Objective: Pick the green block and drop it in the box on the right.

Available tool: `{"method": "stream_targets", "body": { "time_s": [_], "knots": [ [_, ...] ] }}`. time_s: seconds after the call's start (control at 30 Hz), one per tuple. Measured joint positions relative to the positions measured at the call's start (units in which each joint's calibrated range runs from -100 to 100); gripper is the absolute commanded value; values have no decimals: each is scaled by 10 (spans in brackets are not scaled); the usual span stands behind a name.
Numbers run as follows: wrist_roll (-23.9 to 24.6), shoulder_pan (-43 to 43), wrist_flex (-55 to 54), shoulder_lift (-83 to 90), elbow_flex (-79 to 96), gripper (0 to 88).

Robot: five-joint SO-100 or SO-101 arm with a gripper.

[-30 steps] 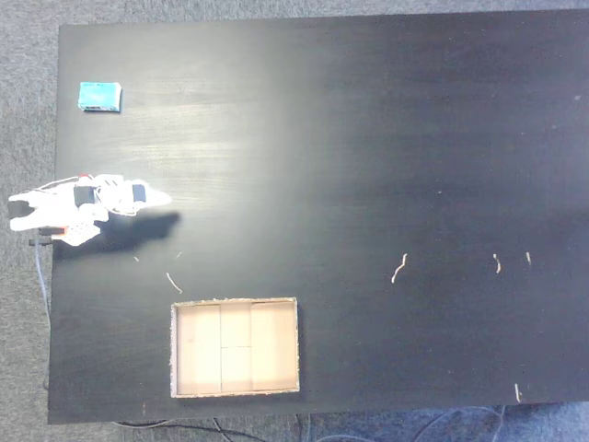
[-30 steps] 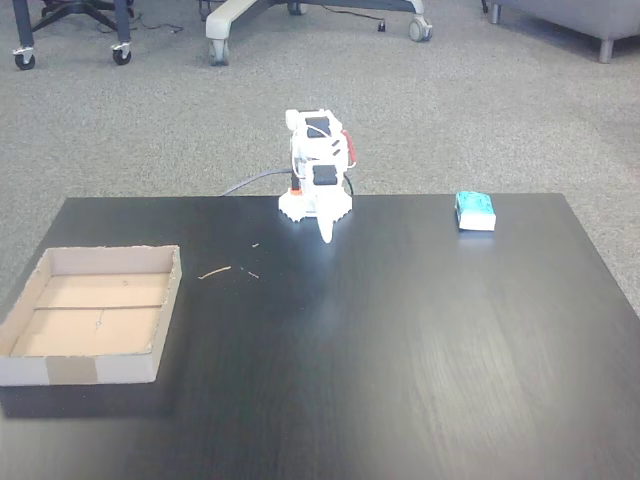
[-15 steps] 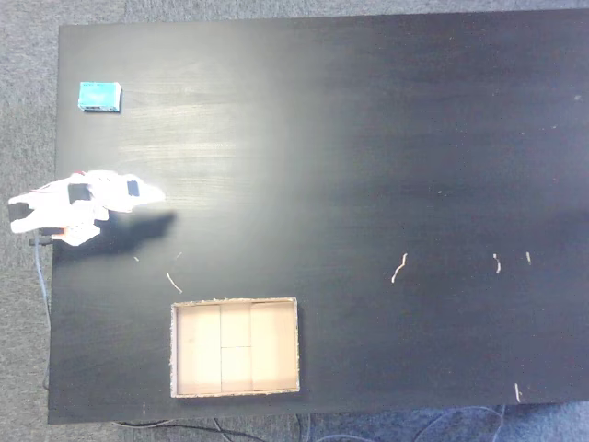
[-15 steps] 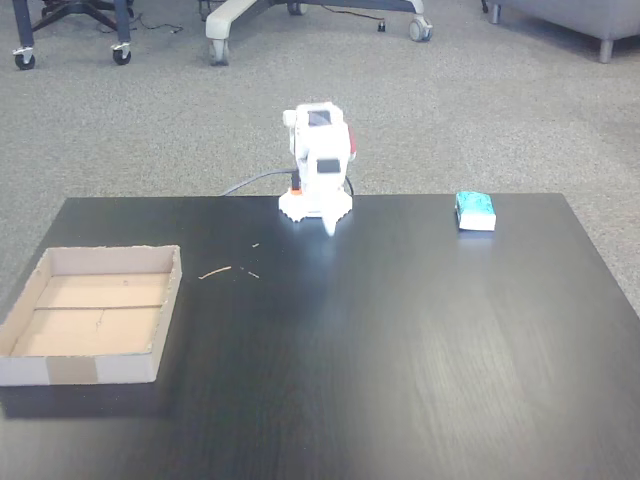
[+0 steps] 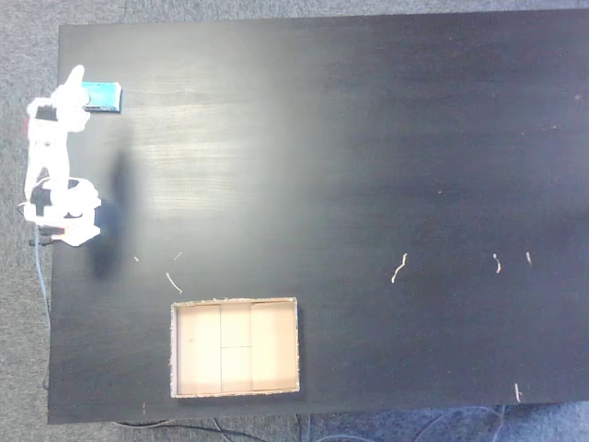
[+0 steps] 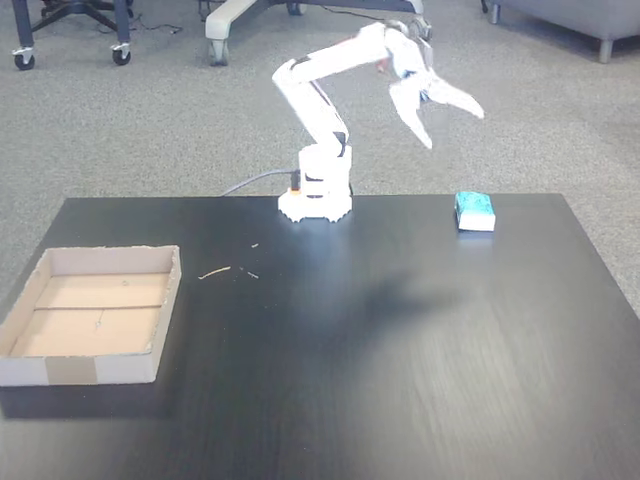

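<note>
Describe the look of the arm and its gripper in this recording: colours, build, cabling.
The arm is white plastic, built of chunky jointed segments on a scalloped white base at the table edge. Dark patches show at its joints, with an orange spot near the base. The gripper has two pointed white fingers. A grey cable trails off the base.

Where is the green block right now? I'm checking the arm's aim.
In the top-down fixed view, the green block lies at the table's upper-left corner, with the open gripper raised above it.
</note>
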State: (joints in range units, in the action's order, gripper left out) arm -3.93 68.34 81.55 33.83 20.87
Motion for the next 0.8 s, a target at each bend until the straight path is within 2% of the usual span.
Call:
{"method": "stream_targets", "body": {
  "time_s": [0.2, 0.5, 0.57, 0.67, 0.8],
  "knots": [
    [-5, 5, 28, -252, -61, 471],
    [-11, 2, -118, -439, -69, 466],
    [-12, 4, -151, -459, -74, 413],
    [-14, 7, -176, -496, -95, 270],
    [-15, 8, -185, -511, -113, 241]
  ]
}}
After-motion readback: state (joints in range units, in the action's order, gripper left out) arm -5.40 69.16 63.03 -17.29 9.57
